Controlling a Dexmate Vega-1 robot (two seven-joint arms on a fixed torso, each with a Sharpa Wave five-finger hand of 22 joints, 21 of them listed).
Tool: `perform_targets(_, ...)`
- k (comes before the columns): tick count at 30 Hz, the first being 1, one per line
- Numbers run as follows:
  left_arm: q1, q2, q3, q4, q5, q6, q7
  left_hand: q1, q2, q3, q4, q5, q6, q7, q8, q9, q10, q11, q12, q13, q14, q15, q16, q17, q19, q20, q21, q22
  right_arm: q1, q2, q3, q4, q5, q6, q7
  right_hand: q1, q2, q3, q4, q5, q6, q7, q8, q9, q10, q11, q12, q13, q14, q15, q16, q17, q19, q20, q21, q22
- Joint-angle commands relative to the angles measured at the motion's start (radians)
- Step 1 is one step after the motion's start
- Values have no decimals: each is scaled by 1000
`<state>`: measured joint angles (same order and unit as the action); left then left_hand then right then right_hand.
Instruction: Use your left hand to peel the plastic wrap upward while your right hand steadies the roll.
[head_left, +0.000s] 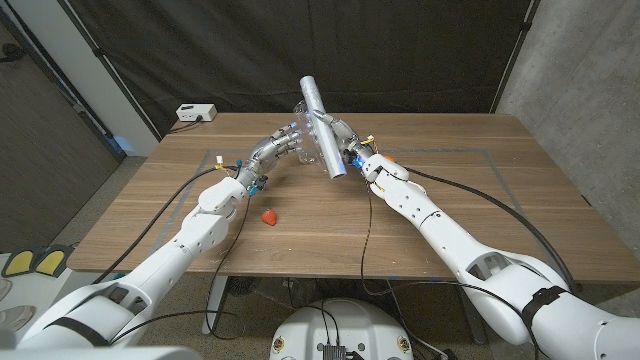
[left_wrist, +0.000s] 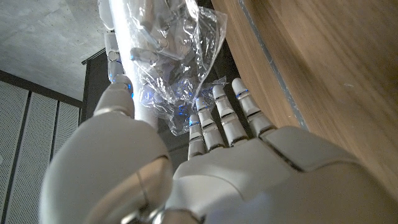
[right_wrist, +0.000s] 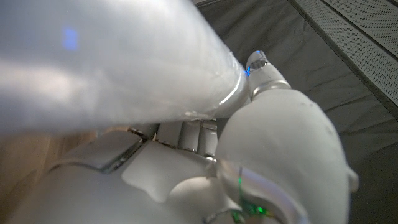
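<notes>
A long pale roll of plastic wrap (head_left: 323, 127) is held tilted above the middle of the table, its far end pointing up and away. My right hand (head_left: 348, 146) grips the roll at its lower part; the roll (right_wrist: 118, 62) lies across that hand (right_wrist: 205, 162) in the right wrist view. A crumpled flap of clear wrap (head_left: 301, 125) hangs off the roll's left side. My left hand (head_left: 287, 143) is part open at that flap, the fingers (left_wrist: 217, 112) reaching into the loose film (left_wrist: 174, 62) beside the roll (left_wrist: 127, 43).
A small red object (head_left: 267, 216) lies on the wooden table (head_left: 460, 180) near my left forearm. A white box (head_left: 195, 114) with a cable sits at the far left corner. Black cables trail from both arms. A dark curtain hangs behind.
</notes>
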<state>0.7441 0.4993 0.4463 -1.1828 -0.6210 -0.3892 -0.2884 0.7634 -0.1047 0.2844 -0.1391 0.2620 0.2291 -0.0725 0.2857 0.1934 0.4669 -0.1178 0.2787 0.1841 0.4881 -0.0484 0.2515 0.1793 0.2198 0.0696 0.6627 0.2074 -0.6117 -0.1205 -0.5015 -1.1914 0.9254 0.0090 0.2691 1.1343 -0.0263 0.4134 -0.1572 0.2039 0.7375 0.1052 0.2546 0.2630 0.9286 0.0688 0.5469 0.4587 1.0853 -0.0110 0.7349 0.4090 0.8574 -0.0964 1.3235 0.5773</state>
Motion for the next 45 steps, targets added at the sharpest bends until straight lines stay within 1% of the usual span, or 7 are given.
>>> perform_targets(1,-36,2,21,22,12,16,-47,8,4,-1,9,-8,19,-1,9,5,25,12,5,2,11,-80,-1,4,14,13,13,7,15,34,34,58,88,-40,93,165,178,97,4,5,133,-136,-5,3,149,-158,-3,1,178,-208,-5,-1,9,-128,-7,7)
perform_targets(8,-39,7,24,17,18,27,-43,29,19,-9,18,-28,188,25,45,3,220,-18,11,2,203,-114,28,5,98,-20,85,21,14,50,50,69,106,-40,94,160,179,103,6,6,130,-137,-5,7,148,-158,-5,2,175,-208,-10,-12,11,-128,-18,13)
perform_targets(13,-42,6,23,22,21,18,-44,62,53,2,24,-44,479,55,116,-1,458,-59,17,2,414,-159,46,5,196,-72,180,26,20,59,57,87,119,-51,105,157,179,106,6,6,127,-137,-6,9,146,-158,-8,0,176,-208,-12,-18,12,-128,-27,17)
perform_targets(21,-28,2,11,0,25,23,11,156,193,94,19,-68,735,70,159,-3,702,-59,23,6,648,-169,97,46,237,-103,283,26,55,60,46,151,115,-79,173,126,177,116,21,10,97,-137,-21,10,118,-154,-25,-6,151,-203,-30,-43,10,-126,-62,23)
perform_targets(33,-18,8,5,-23,41,37,68,207,248,146,8,-81,804,102,181,17,786,-52,42,44,722,-170,131,84,234,-104,343,26,126,79,31,308,72,-55,328,-427,37,82,308,5,-92,-86,-64,-26,-84,-66,-184,-123,-52,-206,-220,-124,28,-110,-230,-16)
perform_targets(38,-19,9,5,-24,41,36,68,215,249,150,6,-82,809,103,184,24,798,-54,49,52,725,-170,136,94,231,-107,353,26,188,114,33,453,57,-31,445,-719,-41,0,318,-23,-240,-47,-67,-50,-260,9,-283,-183,-195,-79,-347,-177,93,0,-430,-355)
perform_targets(45,-17,21,7,-34,50,47,72,219,249,155,6,-84,811,106,187,31,798,-49,51,59,723,-169,138,101,225,-110,362,26,300,183,50,713,16,27,594,-837,-64,-48,319,-31,-341,-37,-74,-54,-345,48,-311,-201,-263,-12,-408,-184,74,86,-516,-416)
